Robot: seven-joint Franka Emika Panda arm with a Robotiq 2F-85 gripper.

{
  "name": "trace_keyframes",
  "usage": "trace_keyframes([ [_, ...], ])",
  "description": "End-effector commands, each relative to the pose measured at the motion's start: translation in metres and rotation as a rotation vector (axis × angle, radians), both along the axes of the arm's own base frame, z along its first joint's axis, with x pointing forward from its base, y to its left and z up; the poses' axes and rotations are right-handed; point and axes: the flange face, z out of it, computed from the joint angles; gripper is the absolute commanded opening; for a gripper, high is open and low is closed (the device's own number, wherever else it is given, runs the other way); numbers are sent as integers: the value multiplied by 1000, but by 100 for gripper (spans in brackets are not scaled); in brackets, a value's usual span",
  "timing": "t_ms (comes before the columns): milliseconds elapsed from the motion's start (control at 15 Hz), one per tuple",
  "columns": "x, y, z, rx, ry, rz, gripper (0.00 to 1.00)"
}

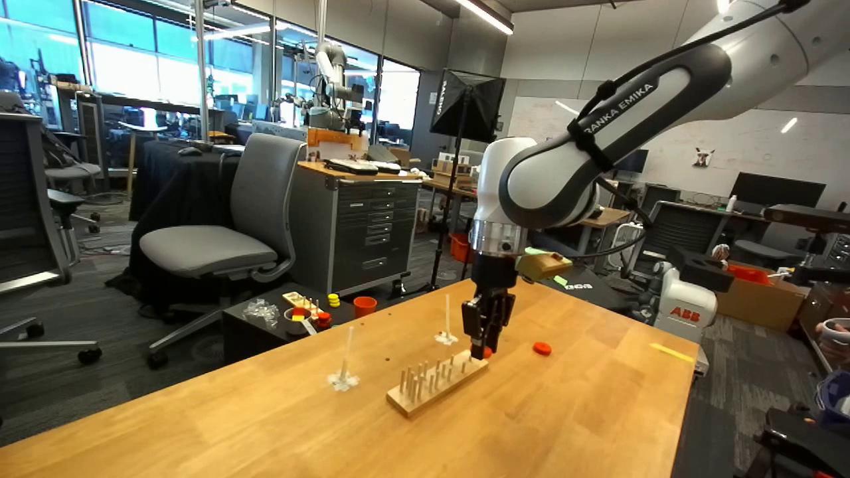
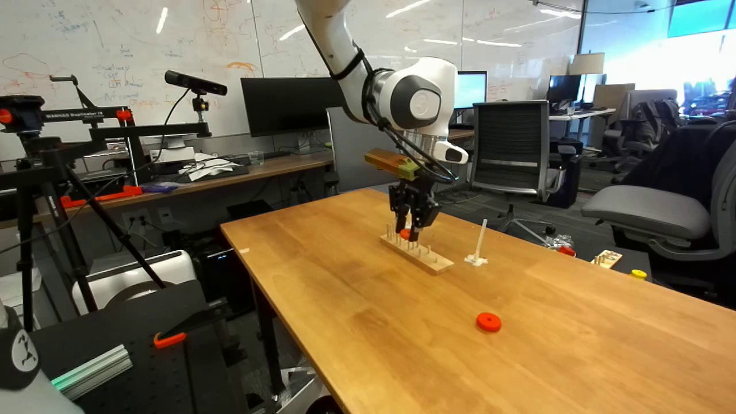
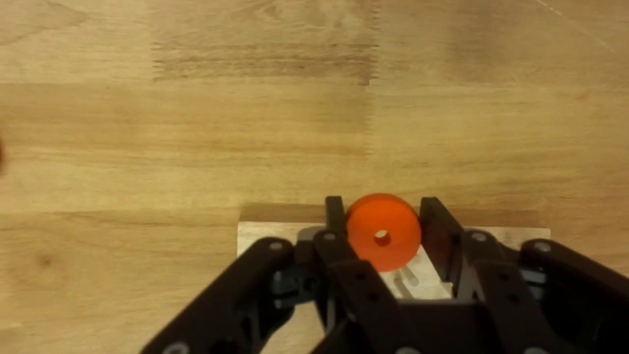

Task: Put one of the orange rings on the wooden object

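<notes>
Holding a ring (image 3: 383, 219) in the gripper (image 3: 382, 212), below and right of centre in the wrist view, clasped by opposite sides of its rim, over the board (image 2: 422, 260), below centre in both exterior views. Cannot tell whether touching a peg (image 1: 437, 373) or hanging just above. Looks light, to judge by the flat disc shape, and stiff, probably hard plastic; unlikely to crush or break. Seems smooth around the edge, so perhaps apt to slip if pinched off centre. Best taken across the full width, leaving the hole bare for a peg, as between the fingers (image 3: 335, 214) now. Expect the same of the spare ring (image 2: 489, 322), lower right in an exterior view.
</notes>
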Motion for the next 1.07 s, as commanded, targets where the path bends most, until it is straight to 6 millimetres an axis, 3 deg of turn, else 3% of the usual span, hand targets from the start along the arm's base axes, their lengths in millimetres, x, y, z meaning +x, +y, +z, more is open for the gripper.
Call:
trace_keyframes([
  [0,18,-2,-1,5,17,-35,17],
  [1000,33,-2,-31,0,76,-25,17],
])
